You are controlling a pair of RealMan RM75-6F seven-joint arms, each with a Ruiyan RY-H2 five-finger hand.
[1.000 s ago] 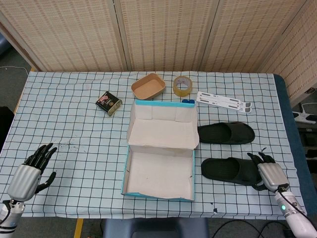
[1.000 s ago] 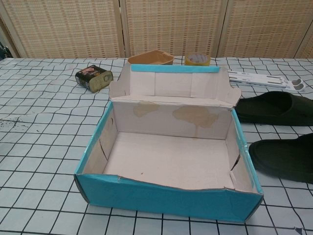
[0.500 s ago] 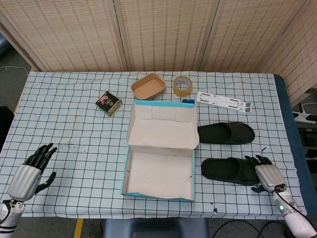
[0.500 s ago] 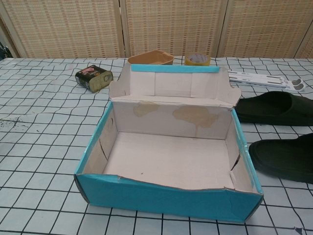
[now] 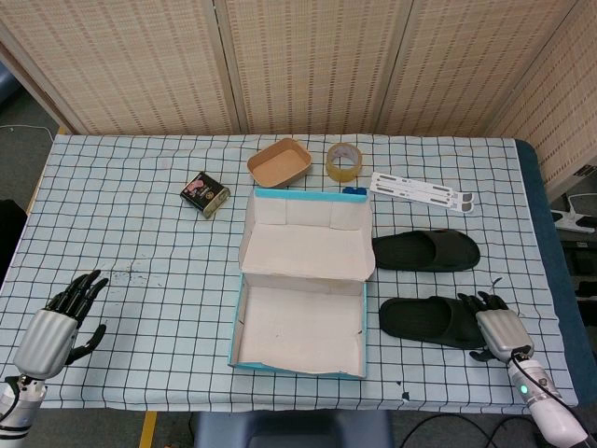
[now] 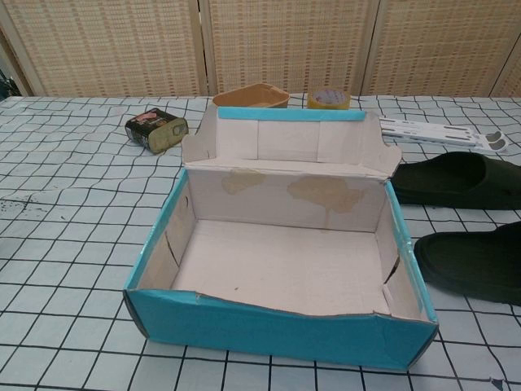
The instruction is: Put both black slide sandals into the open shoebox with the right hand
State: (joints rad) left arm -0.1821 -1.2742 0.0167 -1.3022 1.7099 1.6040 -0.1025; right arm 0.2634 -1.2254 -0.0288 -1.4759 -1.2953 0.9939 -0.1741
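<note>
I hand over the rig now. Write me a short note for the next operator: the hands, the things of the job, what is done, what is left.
Left hand: on the table's near left, fingers apart, holds nothing.
Right hand: at the toe end of the near sandal; whether it grips yet cannot be told.
Far sandal lies beside the shoebox, right of its lid.
Done: nothing; the shoebox is open and holds no sandal.
Left: put both sandals in with the right hand.
</note>
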